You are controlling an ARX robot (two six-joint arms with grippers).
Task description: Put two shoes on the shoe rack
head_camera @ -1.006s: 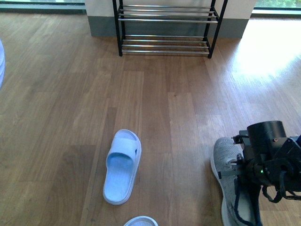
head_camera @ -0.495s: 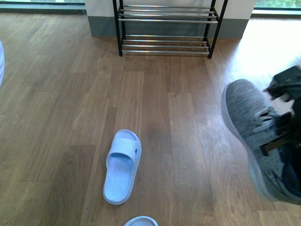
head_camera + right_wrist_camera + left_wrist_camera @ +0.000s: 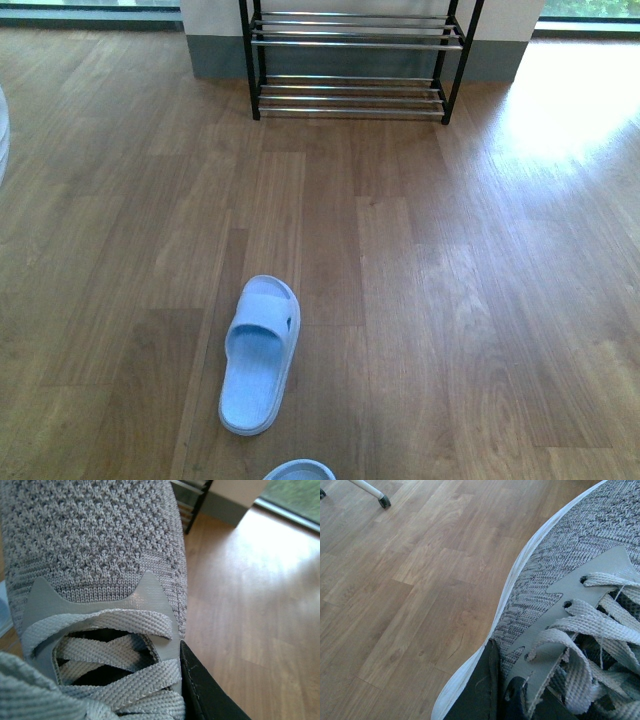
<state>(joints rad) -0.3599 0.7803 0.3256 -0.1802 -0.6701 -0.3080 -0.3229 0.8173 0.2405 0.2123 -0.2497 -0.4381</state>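
My left claw (image 3: 496,694) pinches the side wall of a grey knit sneaker with a white sole and pale laces (image 3: 580,570). My right claw (image 3: 197,680) lays one black finger against a second grey knit sneaker (image 3: 95,540); whether it is clamped I cannot tell. The black-framed rack with chrome bars (image 3: 352,60) stands far, centre. A pale blue slipper (image 3: 258,355) lies near, left of centre.

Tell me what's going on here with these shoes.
The left gripper holds one grey sneaker by its laced opening, and the right gripper holds the other sneaker, both seemingly off the floor. Neither is on the shoe rack yet. A blue slipper lies on the floor.
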